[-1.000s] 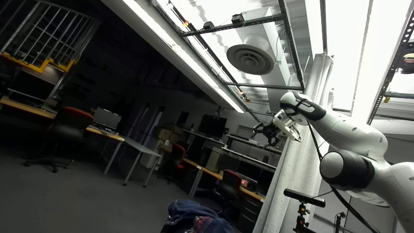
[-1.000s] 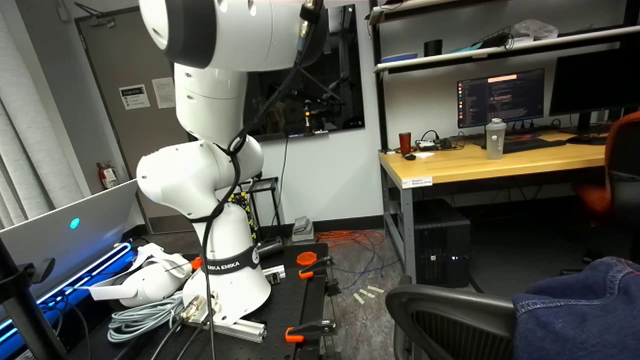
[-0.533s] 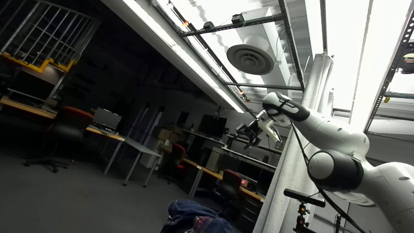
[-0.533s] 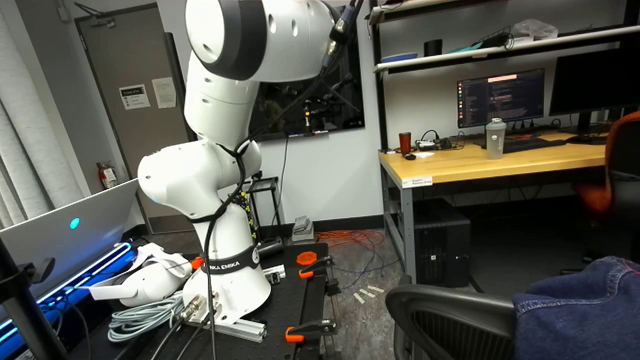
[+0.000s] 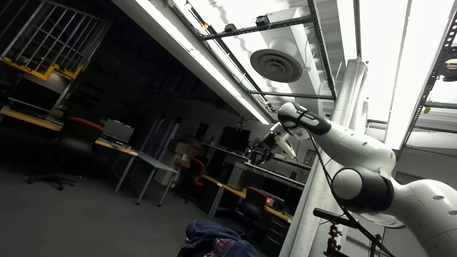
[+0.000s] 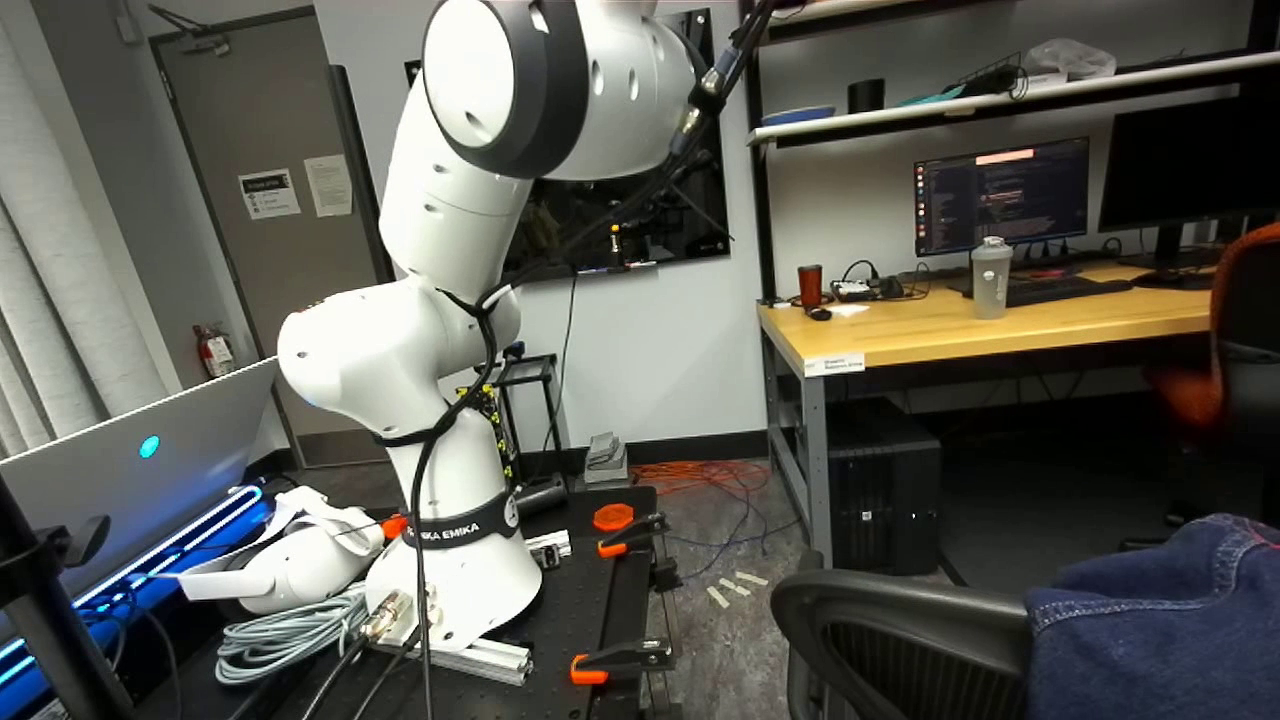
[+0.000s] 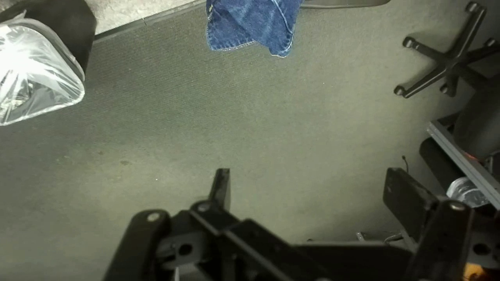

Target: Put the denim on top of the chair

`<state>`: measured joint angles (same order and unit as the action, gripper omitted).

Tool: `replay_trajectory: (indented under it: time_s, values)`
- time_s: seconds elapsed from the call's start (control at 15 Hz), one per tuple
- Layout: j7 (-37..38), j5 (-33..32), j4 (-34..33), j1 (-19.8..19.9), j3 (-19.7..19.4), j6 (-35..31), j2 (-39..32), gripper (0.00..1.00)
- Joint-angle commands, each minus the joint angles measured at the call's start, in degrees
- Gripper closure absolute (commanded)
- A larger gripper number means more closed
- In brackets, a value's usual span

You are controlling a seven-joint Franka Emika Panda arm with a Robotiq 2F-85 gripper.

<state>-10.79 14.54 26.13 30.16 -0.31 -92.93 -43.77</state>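
Note:
The dark blue denim point(image 5: 209, 230) lies in a creased heap at the bottom edge of an exterior view. In an exterior view the denim point(image 6: 1150, 630) hangs over the right part of the dark grey chair back point(image 6: 900, 592). In the wrist view the denim's lower end point(image 7: 250, 25) shows at the top, with a grey curved edge beside it, probably the chair. My gripper point(image 5: 255, 157) is open and empty, high up and well apart from the denim. In the wrist view the gripper point(image 7: 308, 171) has widely spread fingers with only floor between them.
A bin with a clear liner point(image 7: 47, 74) stands at upper left in the wrist view, and a wheeled chair base point(image 7: 449, 64) at upper right. A wooden desk point(image 6: 1000, 335) stands behind the chair. A camera on a stand point(image 5: 335, 217) is below the arm.
The arm and open gripper have moved left and slightly down in an exterior view. In an exterior view the arm's upper part has leaned right and down. The denim and chair have not moved.

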Motion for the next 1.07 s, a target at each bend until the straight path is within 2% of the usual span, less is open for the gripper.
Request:
replay_trajectory:
  time_s: [0.0, 0.53, 0.6, 1.0]
  values:
    - [-3.9, -1.1, -1.6, -0.6, 0.8, -0.3, -0.5, 0.00]
    - [-12.6, -1.5, -0.7, -0.3, 1.5, 4.3, 0.1, 0.00]
    - [-9.4, -0.9, -1.3, -0.6, 1.4, 2.2, -0.6, 0.00]
    - [-9.5, -0.9, -1.3, -0.6, 1.4, 2.4, -0.7, 0.00]
